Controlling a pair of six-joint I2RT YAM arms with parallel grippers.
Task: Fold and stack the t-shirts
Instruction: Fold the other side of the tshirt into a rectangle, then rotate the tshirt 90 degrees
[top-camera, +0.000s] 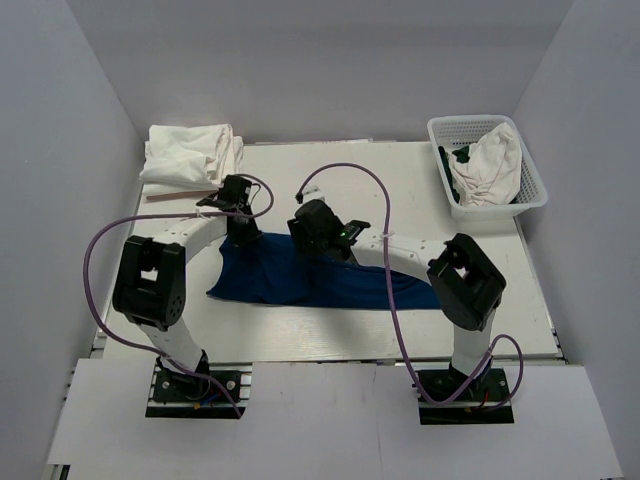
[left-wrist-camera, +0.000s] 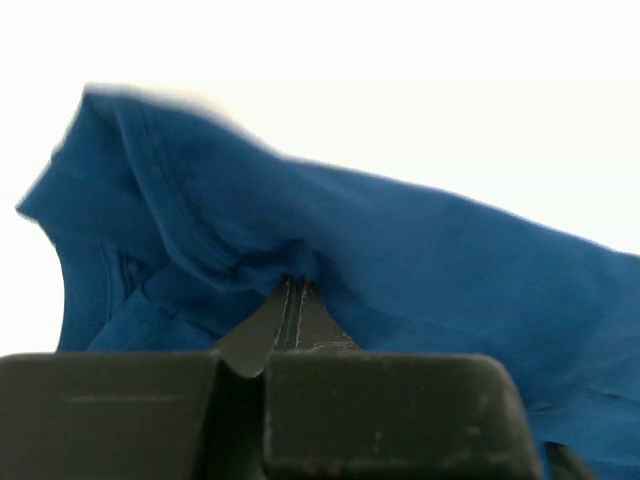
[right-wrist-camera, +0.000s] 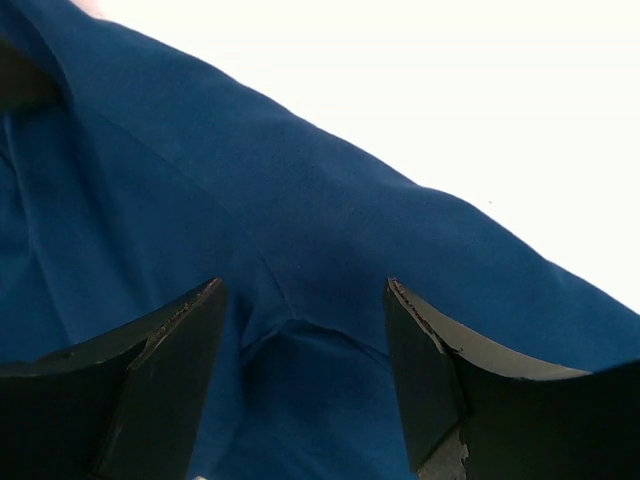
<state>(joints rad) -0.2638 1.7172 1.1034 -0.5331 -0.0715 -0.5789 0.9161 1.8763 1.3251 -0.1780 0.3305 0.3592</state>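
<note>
Top external view: the blue tee (top-camera: 300, 285) lies rumpled in the middle of the table (top-camera: 400, 180), between the two arms, with its far left corner running up to the left gripper (top-camera: 240, 232). The right gripper (top-camera: 310, 240) sits over the tee's far edge, just beside the left one. A pile of white tees (top-camera: 190, 155) rests at the far left corner of the table, well apart from the blue one. A basket (top-camera: 535, 190) stands at the far right with another white tee (top-camera: 490, 165) bundled inside it. In the left wrist view, the left gripper (left-wrist-camera: 290, 292) has its jaws pressed together on a fold of the blue tee (left-wrist-camera: 420, 260), and the cloth drapes over and around the fingertips. In the right wrist view, the right gripper (right-wrist-camera: 305, 300) has its jaws spread wide with nothing between them, and the blue tee (right-wrist-camera: 200, 180) is stretched just beyond the two fingers (right-wrist-camera: 170, 340). I cannot tell whether they touch the cloth.
</note>
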